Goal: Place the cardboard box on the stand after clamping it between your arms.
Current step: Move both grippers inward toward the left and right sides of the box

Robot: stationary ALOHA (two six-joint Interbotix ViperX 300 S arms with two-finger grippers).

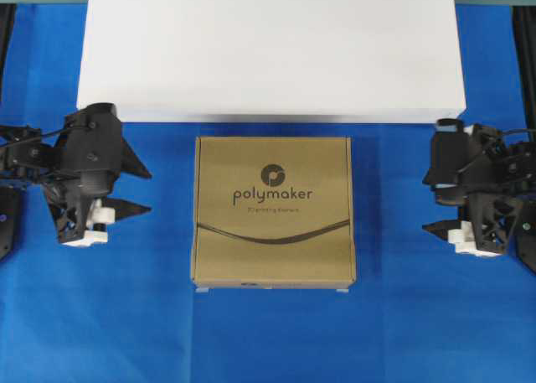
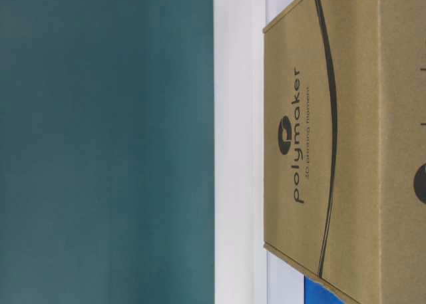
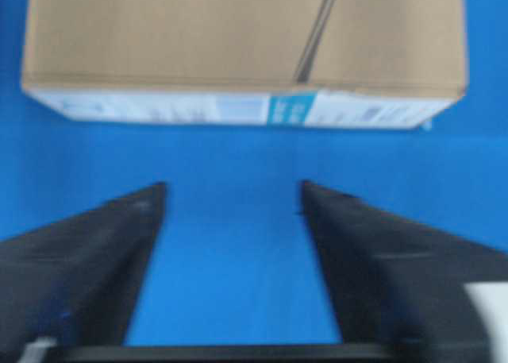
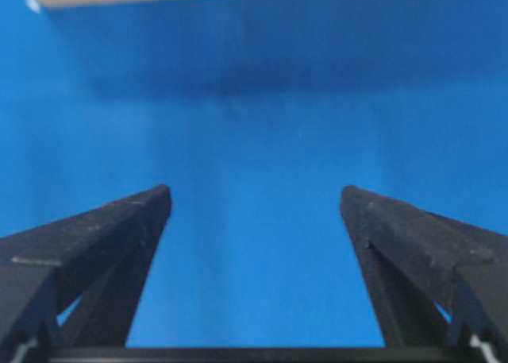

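One cardboard box lies flat on the blue worktop, logo up, just in front of the white stand, not on it. Left of the box, the left gripper points at its side, fingers spread wide, clear of the cardboard. Right of the box, the right gripper faces it too, fingers spread, holding nothing.

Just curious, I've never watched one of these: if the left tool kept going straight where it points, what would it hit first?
Probably the cardboard box: its side faces the open left tool, with only bare blue cloth between them.
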